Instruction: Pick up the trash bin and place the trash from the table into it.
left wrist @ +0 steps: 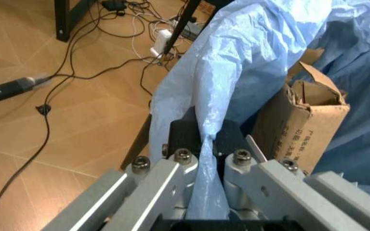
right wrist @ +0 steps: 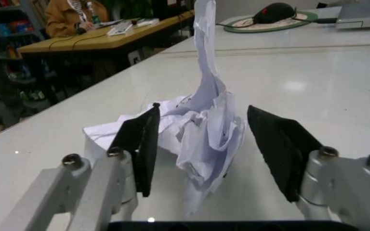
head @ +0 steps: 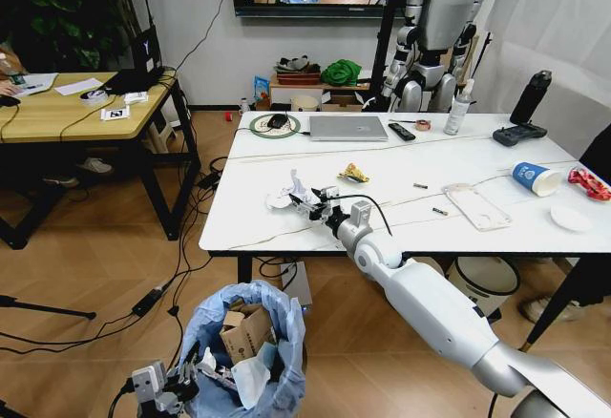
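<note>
Lowest and nearest in the head view, the left gripper (head: 187, 377) is clamped on the rim of the trash bin (head: 250, 342), which stands on the wooden floor off the table's front left corner; the left wrist view shows its fingers (left wrist: 186, 135) pinched shut on a fold of the bin's crinkled light-blue plastic bag (left wrist: 249, 62). Inside the bin sit a brown cardboard piece (head: 244, 332) and some white paper. Above it, the right arm reaches over the front edge of the table (head: 401, 165), and the right gripper (head: 315, 202) lies low over the tabletop near the front left corner. Its jaws are spread apart on either side of the crumpled white paper (right wrist: 201, 126), and the black pads (right wrist: 143, 144) stand just beside the paper without pressing it, so far as the right wrist view shows. More trash is scattered across the tabletop: a yellow wrapper (head: 354, 173) near the middle, a clear flat plastic tray (head: 476, 207) toward the front right, a blue paper cup (head: 535, 177) lying on its side near the right edge, a red wrapper (head: 591, 183) at the right edge, and a white disc (head: 571, 218) near the front right corner. Along the back edge rest a silver laptop (head: 348, 128), a black remote (head: 402, 132) and a black bottle (head: 531, 97).
</note>
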Motion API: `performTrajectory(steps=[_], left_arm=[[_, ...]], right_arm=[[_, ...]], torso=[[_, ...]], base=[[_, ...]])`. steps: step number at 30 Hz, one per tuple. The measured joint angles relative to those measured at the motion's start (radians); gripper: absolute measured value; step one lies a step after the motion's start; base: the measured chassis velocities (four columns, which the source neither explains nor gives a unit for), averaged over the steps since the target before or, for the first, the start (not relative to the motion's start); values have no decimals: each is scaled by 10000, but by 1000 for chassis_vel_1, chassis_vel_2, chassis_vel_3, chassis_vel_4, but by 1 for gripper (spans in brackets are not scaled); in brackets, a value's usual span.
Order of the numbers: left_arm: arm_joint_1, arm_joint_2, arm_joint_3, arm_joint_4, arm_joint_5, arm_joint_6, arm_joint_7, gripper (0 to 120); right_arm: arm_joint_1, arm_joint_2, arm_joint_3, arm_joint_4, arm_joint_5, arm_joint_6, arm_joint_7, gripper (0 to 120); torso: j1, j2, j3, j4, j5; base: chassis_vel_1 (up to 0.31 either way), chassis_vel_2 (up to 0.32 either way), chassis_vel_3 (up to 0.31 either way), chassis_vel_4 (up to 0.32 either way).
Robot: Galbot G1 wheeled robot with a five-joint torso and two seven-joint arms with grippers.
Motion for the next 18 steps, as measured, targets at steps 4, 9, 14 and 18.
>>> performTrajectory(steps=[4, 9, 14, 18], left_arm=[[-2, 30, -16, 2, -20, 2, -3, 0], [-22, 54, -21, 20, -42, 6, -6, 0], [-36, 77, -20, 34, -64, 10, -15, 0], [-58, 97, -20, 66, -79, 14, -19, 0]], right_arm=[[-12, -1, -19, 3, -36, 23, -18, 36], [-11, -4, -19, 6, -41, 40, -26, 18], [-39, -34, -19, 44, -47, 68, -42, 1], [-187, -133, 17, 229, -77, 183, -74, 0]], torso=[[0, 0, 0, 0, 0], [0, 0, 0, 0, 0], [0, 0, 0, 0, 0], [0, 0, 0, 0, 0]], base=[[0, 0, 0, 0], [0, 0, 0, 0], [0, 0, 0, 0], [0, 0, 0, 0]])
